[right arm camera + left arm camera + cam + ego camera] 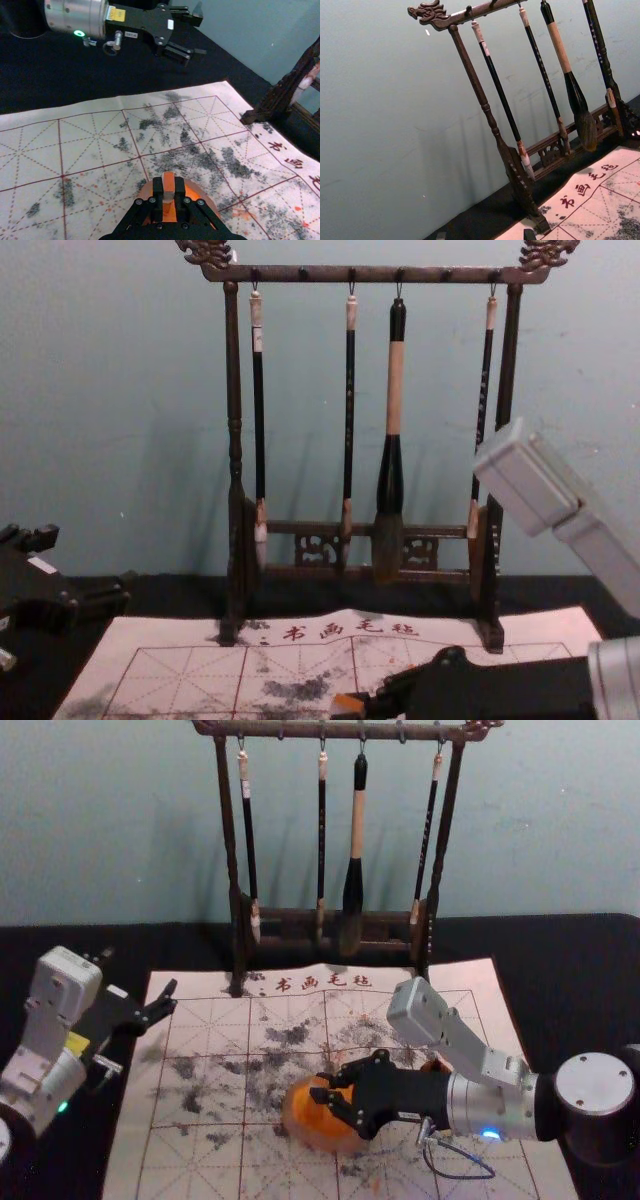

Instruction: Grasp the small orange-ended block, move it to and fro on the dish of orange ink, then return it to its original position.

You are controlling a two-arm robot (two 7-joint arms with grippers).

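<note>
so, from my end the right gripper [322,1086] is reaching over the ink dish [207,200], jaws closed down to the width of the small block [168,189], which is pinched right between the tips. part of the block pokes out past the jaws, and the orange ink [192,192] sits just below and around that spot. can't tell if the end is actually touching it. left gripper [140,978] is parked off by the left side of the mat [200,1160], jaws wide apart with nothing in them. going by looks, i'd guess the block is light and stiff, so no worry about crushing it, but wet ink could make it slippery. i'd hold it by the dry sides, as now, with the inky end clear of the pads, and stroke it gently so it doesn't twist or shove the dish. as for writing, past the jaws toward the brush rack [228,850] the mat says 书画毛毡, calligraphy and painting felt. the brush handles carry tiny characters i can't read, and no brand i can make out.
</note>
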